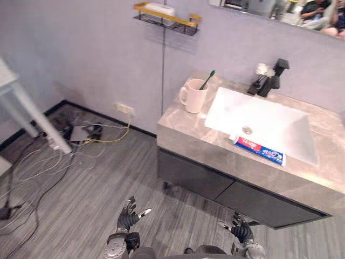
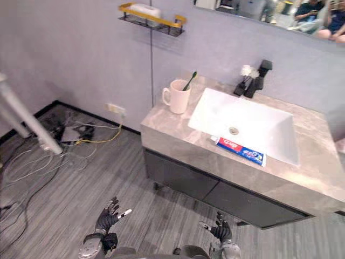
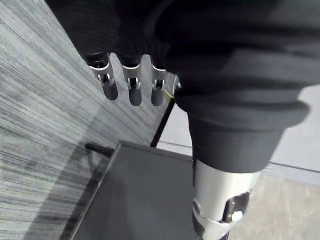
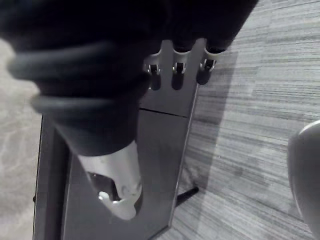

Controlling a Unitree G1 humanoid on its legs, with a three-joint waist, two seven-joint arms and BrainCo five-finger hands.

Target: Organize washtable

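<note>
Left eye view: toothpaste tube (image 1: 260, 150) lies on washtable (image 1: 183, 129) along the front rim of basin (image 1: 269, 124); mug (image 1: 194, 95) well apart. Tube likely light, soft, squeezable; grip long sides mid-length. Left wrist view: left hand (image 3: 134, 87) fingers straight, empty. Right wrist view: right hand (image 4: 176, 75) likewise.

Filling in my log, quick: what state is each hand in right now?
Left hand: open, holding nothing.
Right hand: open, holding nothing.
</note>
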